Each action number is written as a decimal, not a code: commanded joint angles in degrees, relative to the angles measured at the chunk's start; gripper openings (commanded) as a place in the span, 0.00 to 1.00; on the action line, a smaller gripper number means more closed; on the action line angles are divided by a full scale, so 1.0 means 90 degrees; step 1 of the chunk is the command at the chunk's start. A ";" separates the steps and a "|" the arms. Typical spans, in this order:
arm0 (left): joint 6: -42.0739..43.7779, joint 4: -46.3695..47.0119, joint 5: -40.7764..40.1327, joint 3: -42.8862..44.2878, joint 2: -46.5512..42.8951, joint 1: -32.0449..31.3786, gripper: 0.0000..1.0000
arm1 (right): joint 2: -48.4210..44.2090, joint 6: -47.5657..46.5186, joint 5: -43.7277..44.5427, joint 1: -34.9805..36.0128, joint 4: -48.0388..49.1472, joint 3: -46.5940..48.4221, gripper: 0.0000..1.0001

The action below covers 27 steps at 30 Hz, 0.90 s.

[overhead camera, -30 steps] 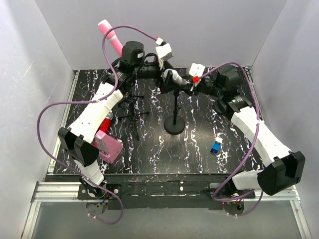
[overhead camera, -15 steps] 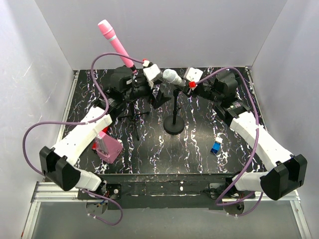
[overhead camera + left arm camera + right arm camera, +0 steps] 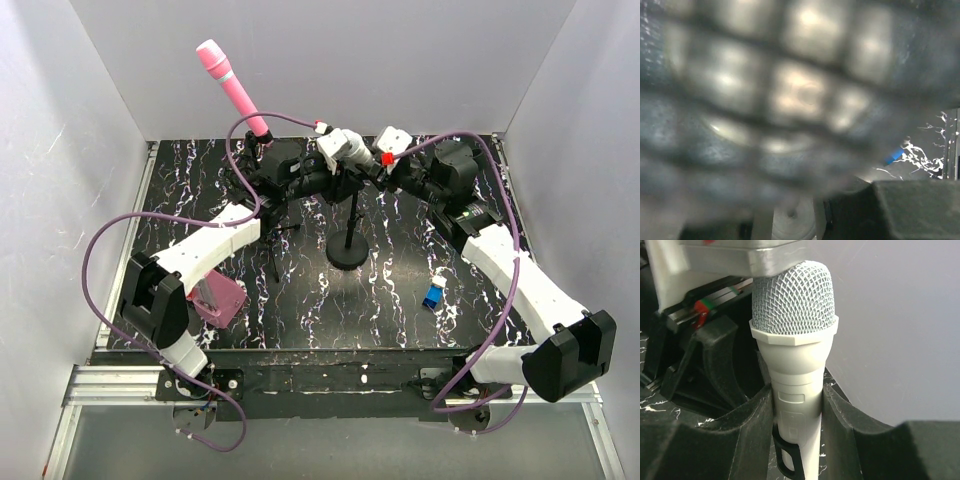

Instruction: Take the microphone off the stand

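Your right gripper [image 3: 798,405] is closed at a middling width on the grey microphone [image 3: 792,315] with a metal mesh head. Both black fingers [image 3: 752,430] press the sides of its handle just under the collar, and it stands upright between them. Right below the grip, the black plastic clip [image 3: 784,460] wraps the handle, so the microphone is still in its holder.

Just beyond the fingertips, your left gripper [image 3: 340,148] sits at the top of the stand from the opposite side. Its wrist view is filled with blurred mesh, but it is nearly shut, though you cannot tell whether it is gripping or still moving.

Beneath both grippers, the thin black metal stand [image 3: 350,255] with a round base rests on the black white-veined table [image 3: 400,310]. Farther out past the left gripper, a pink microphone [image 3: 228,82] tilts upward. Well back from the right gripper lies a small blue block [image 3: 433,297].
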 commanded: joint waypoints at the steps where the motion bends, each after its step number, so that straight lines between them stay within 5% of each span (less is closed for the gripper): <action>1: -0.0114 0.0235 0.0188 0.0192 0.0073 -0.0064 0.20 | -0.0054 0.0423 0.0514 -0.0016 0.0330 0.0137 0.01; 5: -0.0115 0.0128 0.0550 0.0124 0.0064 -0.0093 0.00 | 0.0054 0.1125 0.0885 -0.0299 0.0398 0.0322 0.01; 10: 0.0022 -0.0028 0.0463 -0.0237 -0.0170 -0.0093 0.00 | 0.0385 0.2434 0.1686 -0.1021 0.0506 0.1559 0.01; 16: 0.0159 -0.0067 0.0403 -0.0326 -0.0239 -0.0093 0.00 | 0.0991 0.2562 0.1502 -0.1832 0.0360 0.3523 0.01; 20: 0.0169 0.0079 0.0180 -0.0326 -0.0278 -0.0122 0.00 | 0.0943 0.2826 0.1152 -0.1940 0.0330 0.3497 0.01; 21: 0.0149 0.0089 0.0092 -0.0307 -0.0288 -0.0132 0.09 | 0.0885 0.2952 0.0966 -0.1940 0.0330 0.3361 0.01; 23: 0.0139 -0.0017 -0.0016 -0.0151 -0.0327 -0.0132 0.48 | 0.0758 0.3312 0.0362 -0.1940 0.0330 0.3087 0.01; 24: 0.0139 -0.0115 -0.0084 -0.0044 -0.0337 -0.0132 0.60 | 0.0718 0.3421 0.0088 -0.1940 0.0310 0.2999 0.01; 27: 0.0178 -0.0388 0.0012 0.0385 -0.0415 -0.0132 0.75 | 0.0640 0.3753 -0.0537 -0.1931 0.0252 0.2910 0.01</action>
